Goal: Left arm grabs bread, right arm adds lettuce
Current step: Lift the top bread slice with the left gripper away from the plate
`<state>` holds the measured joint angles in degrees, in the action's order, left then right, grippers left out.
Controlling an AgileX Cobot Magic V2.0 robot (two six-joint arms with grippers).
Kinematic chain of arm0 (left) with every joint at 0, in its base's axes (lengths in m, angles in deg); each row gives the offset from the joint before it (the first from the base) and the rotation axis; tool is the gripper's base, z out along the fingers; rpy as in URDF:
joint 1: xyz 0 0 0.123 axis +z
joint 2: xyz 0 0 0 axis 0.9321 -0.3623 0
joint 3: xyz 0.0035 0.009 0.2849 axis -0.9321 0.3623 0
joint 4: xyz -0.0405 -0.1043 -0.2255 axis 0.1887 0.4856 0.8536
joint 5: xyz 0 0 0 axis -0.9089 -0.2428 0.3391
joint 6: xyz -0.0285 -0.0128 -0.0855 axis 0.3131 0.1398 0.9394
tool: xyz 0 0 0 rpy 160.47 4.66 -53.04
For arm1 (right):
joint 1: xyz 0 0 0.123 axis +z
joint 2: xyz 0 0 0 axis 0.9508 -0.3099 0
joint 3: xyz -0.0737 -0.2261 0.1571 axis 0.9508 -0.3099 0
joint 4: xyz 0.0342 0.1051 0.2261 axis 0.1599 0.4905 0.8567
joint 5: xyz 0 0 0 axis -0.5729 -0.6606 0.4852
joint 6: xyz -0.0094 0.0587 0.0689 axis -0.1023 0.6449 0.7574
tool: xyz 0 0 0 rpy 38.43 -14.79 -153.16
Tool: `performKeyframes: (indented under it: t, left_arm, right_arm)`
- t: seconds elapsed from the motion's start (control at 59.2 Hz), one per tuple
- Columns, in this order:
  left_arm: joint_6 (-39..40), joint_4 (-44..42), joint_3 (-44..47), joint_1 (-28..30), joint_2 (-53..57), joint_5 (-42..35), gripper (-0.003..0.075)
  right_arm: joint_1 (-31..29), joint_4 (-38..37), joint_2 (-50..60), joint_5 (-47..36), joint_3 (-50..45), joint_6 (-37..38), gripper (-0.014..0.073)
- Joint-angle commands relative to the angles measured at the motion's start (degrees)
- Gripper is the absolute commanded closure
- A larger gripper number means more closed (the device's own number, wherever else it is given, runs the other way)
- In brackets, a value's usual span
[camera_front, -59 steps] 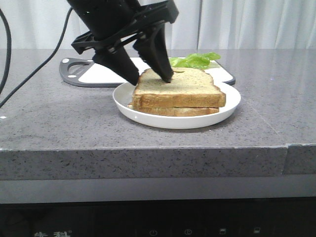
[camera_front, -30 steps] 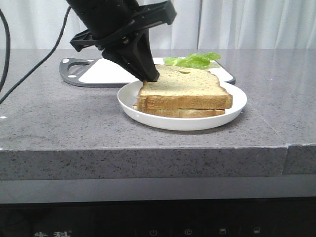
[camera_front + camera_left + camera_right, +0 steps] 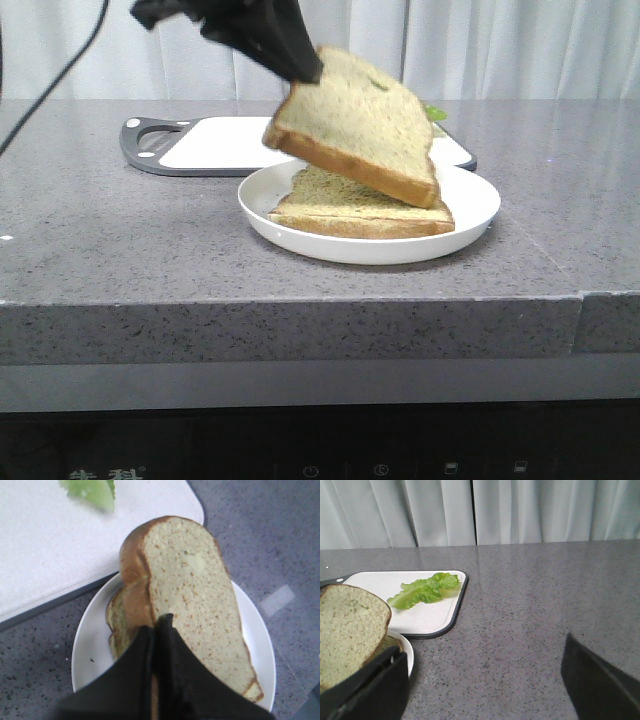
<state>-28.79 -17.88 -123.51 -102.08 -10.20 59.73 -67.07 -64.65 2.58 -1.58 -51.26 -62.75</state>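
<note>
I count two slices. My left gripper (image 3: 156, 630) is clamped on one corner of the bread (image 3: 355, 125), which hangs tilted from the jaws, its low edge just above the second, thinner slice (image 3: 345, 205) lying flat on the one white plate (image 3: 470, 215). My right gripper (image 3: 480, 680) stands wide apart, nothing between its fingers. Beyond them, one lettuce leaf (image 3: 425, 591) lies on the one cutting board (image 3: 427, 617).

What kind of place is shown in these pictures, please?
Probably a kitchen counter set up for a robot demo: a grey stone-look countertop, a white plate with bread, a cutting board carrying lettuce, and white curtains behind.
</note>
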Motion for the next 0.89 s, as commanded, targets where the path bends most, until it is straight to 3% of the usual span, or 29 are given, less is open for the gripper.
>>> performKeyframes:
  t: [0.0, 0.186, 0.355, 0.659, 0.878]
  left_arm:
    - [0.3, 1.7, -1.7, 0.9, 4.9, -4.5, 0.0741]
    - [0.3, -4.4, 0.5, 1.9, 10.9, -10.5, 0.0741]
    - [0.3, -11.5, 9.6, 1.9, 19.6, -20.6, 0.0741]
    - [0.3, -15.4, 29.9, 2.1, 34.6, -37.2, 0.0741]
    - [0.3, -14.5, 36.1, 4.7, 42.1, -36.6, 0.0741]
  right_arm:
    - [-0.3, -0.6, -0.7, -4.3, 2.0, -0.3, -0.0036]
    - [-0.3, -0.6, -1.0, -3.6, 2.0, -0.3, -0.0036]
    - [-0.2, -0.6, -5.3, -3.4, 3.7, -2.0, -0.0036]
    - [0.2, -0.6, -26.1, -3.4, 14.5, -5.6, -0.0036]
    - [4.0, -0.6, -43.8, -3.3, 27.7, -11.9, -0.0036]
